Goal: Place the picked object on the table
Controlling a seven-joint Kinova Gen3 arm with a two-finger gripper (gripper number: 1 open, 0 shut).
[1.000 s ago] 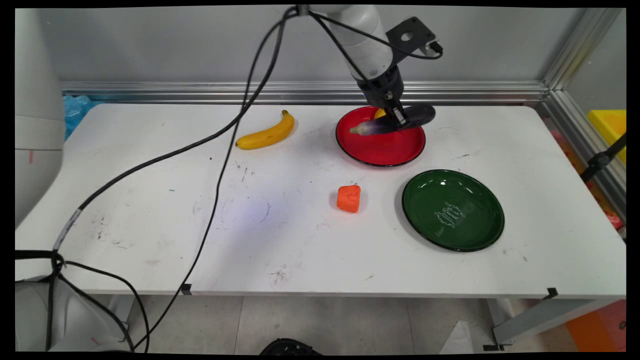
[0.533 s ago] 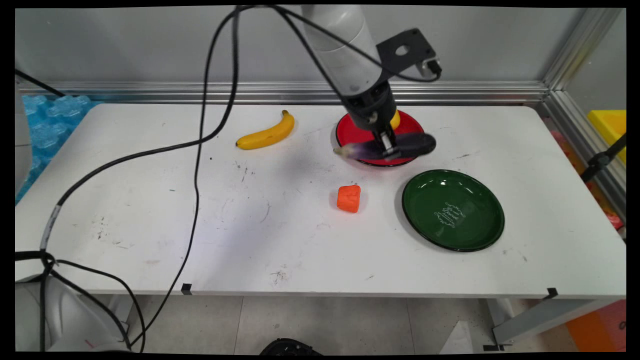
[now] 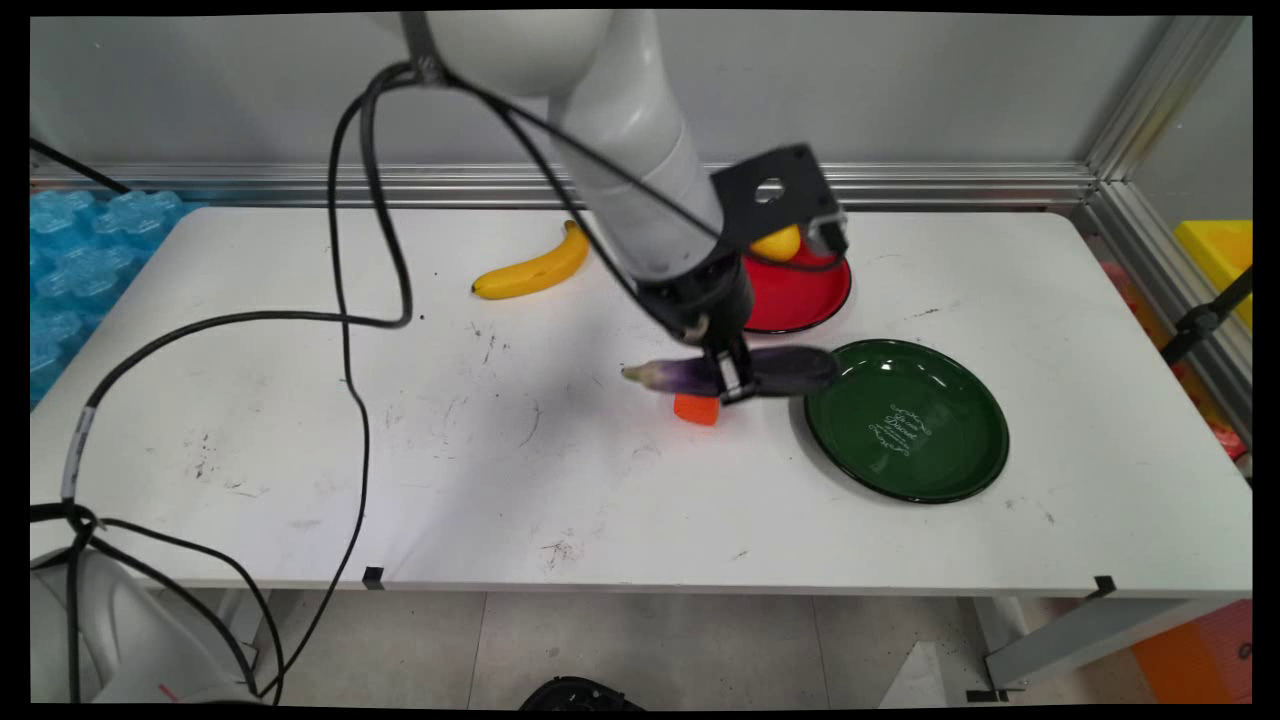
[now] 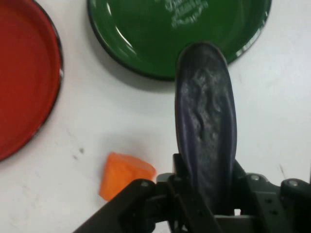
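My gripper (image 3: pixel 732 380) is shut on a dark purple eggplant (image 3: pixel 735 373), carried level above the table. The eggplant hangs just over an orange block (image 3: pixel 696 409), which it partly hides in the main view. In the hand view the eggplant (image 4: pixel 206 126) sticks out from my gripper (image 4: pixel 206 194), its tip over the rim of the green plate (image 4: pixel 146 34). The orange block (image 4: pixel 124 174) lies to its left there. The green plate (image 3: pixel 906 418) sits right of the eggplant, and the red plate (image 3: pixel 800 290) lies behind it.
A yellow fruit (image 3: pixel 777 243) rests on the red plate's far side. A banana (image 3: pixel 535 268) lies at the back, left of the arm. Black cables (image 3: pixel 350 320) hang over the table's left half. The red plate (image 4: pixel 22 77) shows at the hand view's left.
My gripper has carried the eggplant off the red plate, toward the near side and slightly left. It now hangs over the orange block, beside the green plate.
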